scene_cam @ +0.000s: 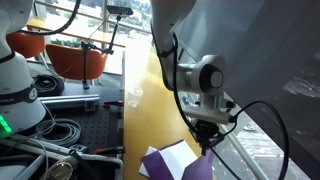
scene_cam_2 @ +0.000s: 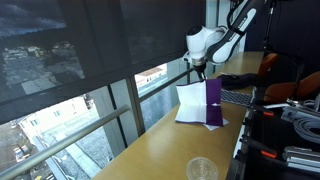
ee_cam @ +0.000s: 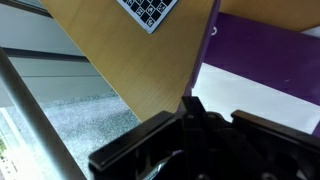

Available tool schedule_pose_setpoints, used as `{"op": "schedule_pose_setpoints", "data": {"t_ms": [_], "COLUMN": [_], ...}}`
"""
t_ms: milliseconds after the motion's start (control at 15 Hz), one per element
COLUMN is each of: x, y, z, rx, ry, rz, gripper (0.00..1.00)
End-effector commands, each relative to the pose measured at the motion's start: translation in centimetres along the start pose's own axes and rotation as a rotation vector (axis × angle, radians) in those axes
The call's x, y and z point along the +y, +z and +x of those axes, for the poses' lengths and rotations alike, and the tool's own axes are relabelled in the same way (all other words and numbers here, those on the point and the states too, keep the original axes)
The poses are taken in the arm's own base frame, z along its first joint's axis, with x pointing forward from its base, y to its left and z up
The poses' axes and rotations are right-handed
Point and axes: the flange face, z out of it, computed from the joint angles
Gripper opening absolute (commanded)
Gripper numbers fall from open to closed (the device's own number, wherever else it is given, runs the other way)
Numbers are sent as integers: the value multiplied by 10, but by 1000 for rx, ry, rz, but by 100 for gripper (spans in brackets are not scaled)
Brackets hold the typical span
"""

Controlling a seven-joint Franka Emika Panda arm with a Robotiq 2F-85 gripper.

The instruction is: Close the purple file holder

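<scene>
We see the claw [scene_cam_2: 203,72] pinching the raised cover of the flat purple file holder with white sheets [scene_cam_2: 213,102], directly below it, on tan wooden table [scene_cam_2: 160,152].

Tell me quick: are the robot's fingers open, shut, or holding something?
Gripper: fingers look closed on the raised cover of the flat purple file holder, which lies on the table beneath it.

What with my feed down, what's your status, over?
Gripper low, grip unclear. Purple file holder beneath it, half open, one flap upright. Clear cup well apart, not blocking.
</scene>
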Motion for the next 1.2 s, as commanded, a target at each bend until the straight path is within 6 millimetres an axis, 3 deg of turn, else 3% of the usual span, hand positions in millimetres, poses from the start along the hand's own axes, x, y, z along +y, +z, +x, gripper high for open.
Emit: {"op": "schedule_pose_setpoints", "data": {"t_ms": [0,400,467,533,867,1133], "x": [-29,-61,-66,-70,-74,-64], "y": [-2,-2,-5,-7,-26,-65], "z": [-2,10,13,15,17,-9], "rx": [8,7,12,16,34,61], "ry": [-24,-45,-46,-46,-31,46], "rz": [1,31,39,46,81,163], "gripper": [0,0,26,27,62,91]}}
